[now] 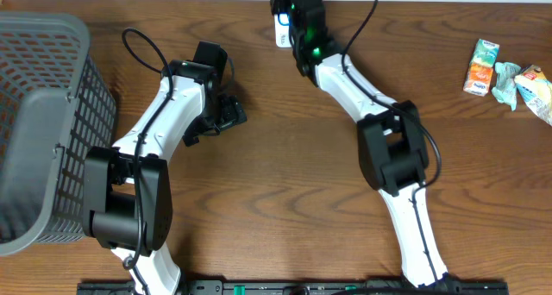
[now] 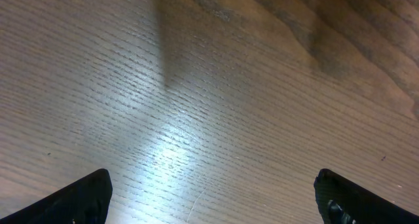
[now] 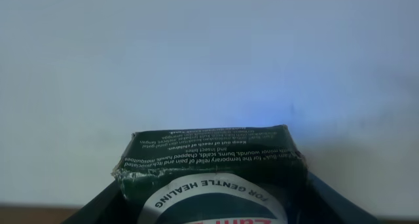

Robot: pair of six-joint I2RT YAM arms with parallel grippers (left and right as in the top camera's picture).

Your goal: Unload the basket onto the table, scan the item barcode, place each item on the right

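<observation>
Lying clamped inside the right gripper [image 3: 213, 204] is the green box [image 3: 209, 160] (left gripper [image 2: 213, 191] wide)

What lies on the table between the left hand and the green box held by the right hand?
The white scanner: between left hand and green box the overhead view shows it, partly hidden.

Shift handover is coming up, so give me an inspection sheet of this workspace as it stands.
Surface: wooden table, light glare under the left gripper.
Job's things: dark green box with printed text, held up facing the wall; white scanner partly seen under the right gripper.
Clutter: juice carton and crumpled wrapper at far right; grey basket at left.
Grippers: left gripper open over bare wood; right gripper shut on the dark green box.
Cables: black cable looped beside the left arm; another trailing from the right arm.
Surroundings: pale wall.
</observation>
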